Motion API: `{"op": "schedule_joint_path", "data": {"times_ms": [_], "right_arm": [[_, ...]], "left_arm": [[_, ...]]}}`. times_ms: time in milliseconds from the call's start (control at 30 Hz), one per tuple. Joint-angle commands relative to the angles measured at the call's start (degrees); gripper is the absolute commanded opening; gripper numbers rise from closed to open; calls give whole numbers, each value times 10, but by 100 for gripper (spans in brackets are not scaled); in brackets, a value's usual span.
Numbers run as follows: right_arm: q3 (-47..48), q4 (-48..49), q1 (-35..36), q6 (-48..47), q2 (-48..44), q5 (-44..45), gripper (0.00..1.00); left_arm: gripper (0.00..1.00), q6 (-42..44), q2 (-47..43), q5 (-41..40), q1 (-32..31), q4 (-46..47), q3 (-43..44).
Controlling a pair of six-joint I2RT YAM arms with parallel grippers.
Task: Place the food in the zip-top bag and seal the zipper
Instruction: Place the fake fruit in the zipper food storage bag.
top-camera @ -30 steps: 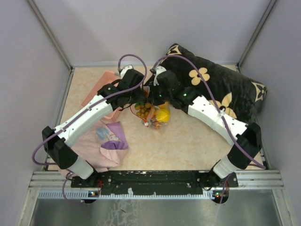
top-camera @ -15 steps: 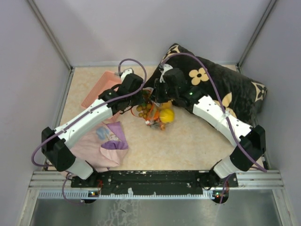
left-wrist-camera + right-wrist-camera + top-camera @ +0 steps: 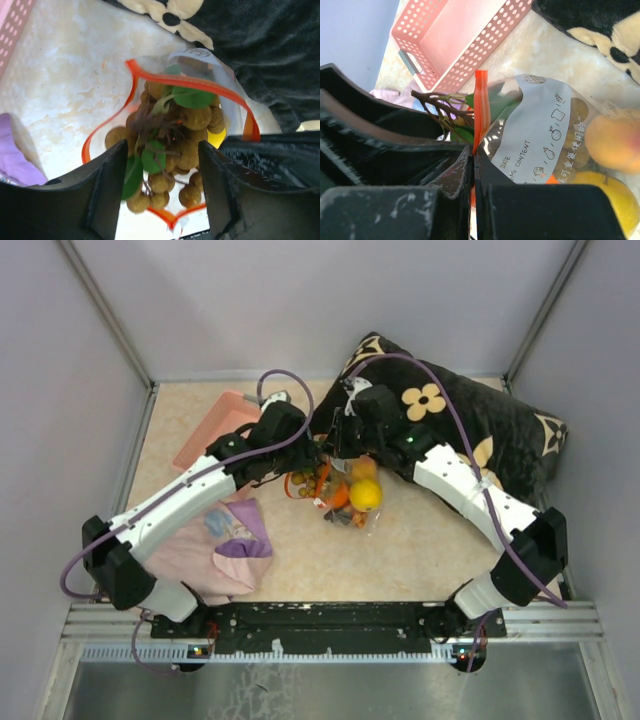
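Small toy fruits (image 3: 192,120) fill the clear crinkly bag (image 3: 540,125); right gripper (image 3: 473,156) pinches its unsealed orange-red zipper strip (image 3: 190,82), left gripper (image 3: 161,149) gapes.

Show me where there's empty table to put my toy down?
The biggest bare patch of table is in front, between the zip-top bag, the pink cloth and the near edge. A smaller one sits at the far left, beside the pink basket. The middle, and the pillow side, are crowded.
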Motion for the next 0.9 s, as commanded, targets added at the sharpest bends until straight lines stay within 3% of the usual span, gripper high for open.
{"op": "schedule_joint_path", "data": {"times_ms": [0, 300, 467, 733, 867], "right_arm": [[5, 51, -7, 3, -39, -13, 0], [6, 52, -12, 1, -31, -20, 0], [4, 51, -13, -1, -29, -26, 0], [-1, 52, -14, 1, -28, -32, 0], [-3, 48, -14, -1, -30, -28, 0]], "left_arm": [[67, 14, -62, 16, 12, -45, 7], [76, 20, -188, 95, 67, -65, -102], [70, 35, -230, 234, 194, 9, -210], [64, 38, -153, 368, 229, 113, -247], [63, 39, -117, 380, 229, 133, -237]]}}
